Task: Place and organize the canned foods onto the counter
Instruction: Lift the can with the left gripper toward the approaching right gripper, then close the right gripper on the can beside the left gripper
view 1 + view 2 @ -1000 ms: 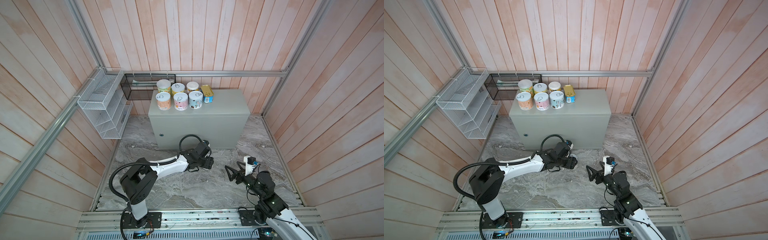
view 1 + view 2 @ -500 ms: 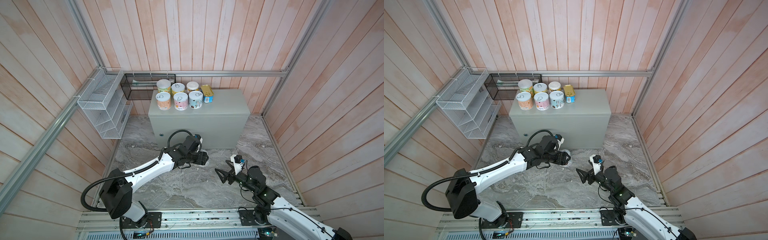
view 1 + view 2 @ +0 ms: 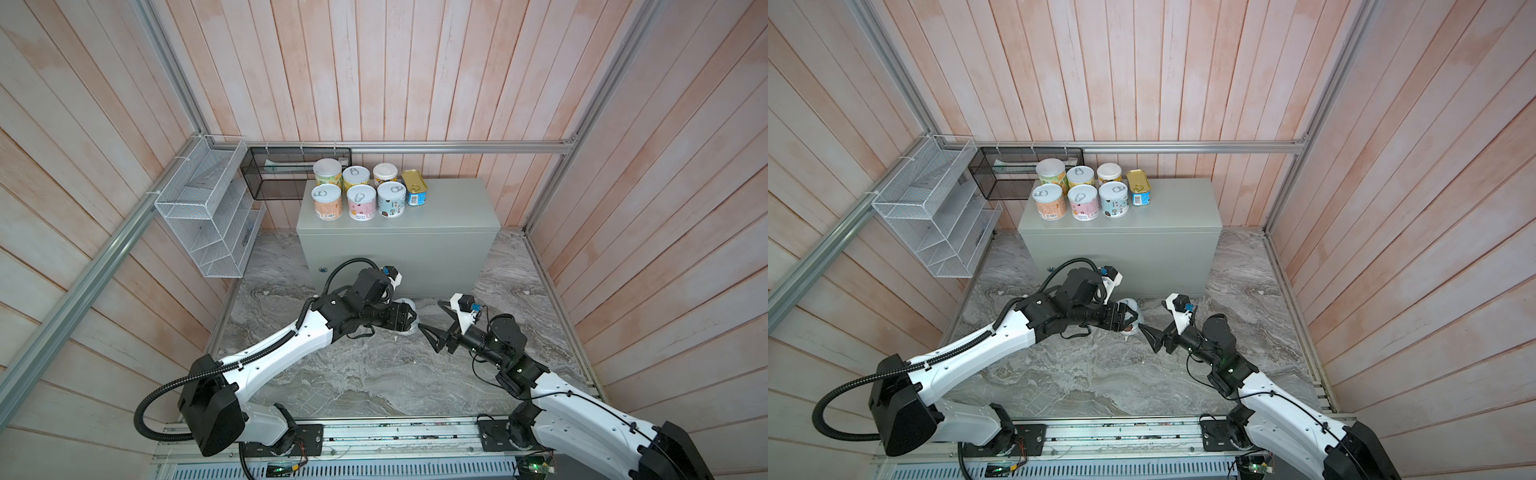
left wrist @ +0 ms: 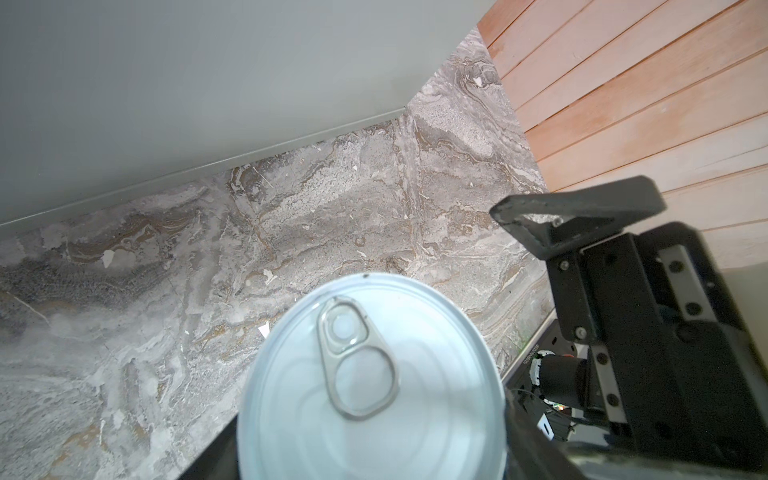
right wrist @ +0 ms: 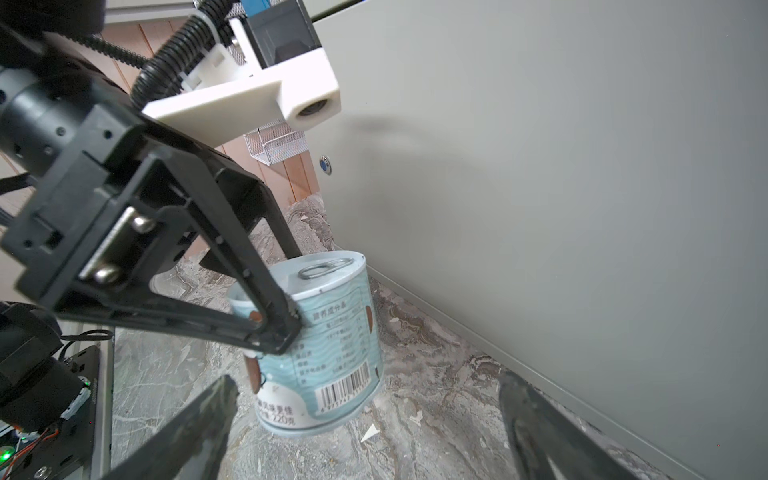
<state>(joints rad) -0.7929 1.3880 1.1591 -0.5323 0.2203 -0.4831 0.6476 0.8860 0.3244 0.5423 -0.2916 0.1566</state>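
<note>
Left gripper (image 3: 405,321) is clamped on the teal can (image 5: 332,349); its fingers (image 5: 257,291) press the label from opposite sides just under the rim, seen clearly in the right wrist view. The can has a silver pull-tab lid (image 4: 370,374) and a barcode facing the right wrist camera. It is held well above the stone floor (image 3: 374,374), in front of the counter (image 3: 436,208) and close to its front face, right of the lock (image 3: 320,270). The base does not touch the floor. In both top views the gripper body covers most of the can; only the lid edge (image 3: 1130,303) and a bit of the base show. Right gripper (image 3: 430,315) has its fingers spread wide with nothing between them, pointing at the can from the other side. Its tips are just beside the can; contact cannot be told. On the counter top, at the back left, stand six round cans (image 3: 361,202) upright in two rows of three, packed close. The gold tin (image 3: 413,183) lies flat just beside the right end of those rows. The rest of the counter top is bare. A white wire rack (image 3: 208,216) hangs on the left wall, and a black mesh basket (image 3: 291,166) is on the back wall beside the counter.
</note>
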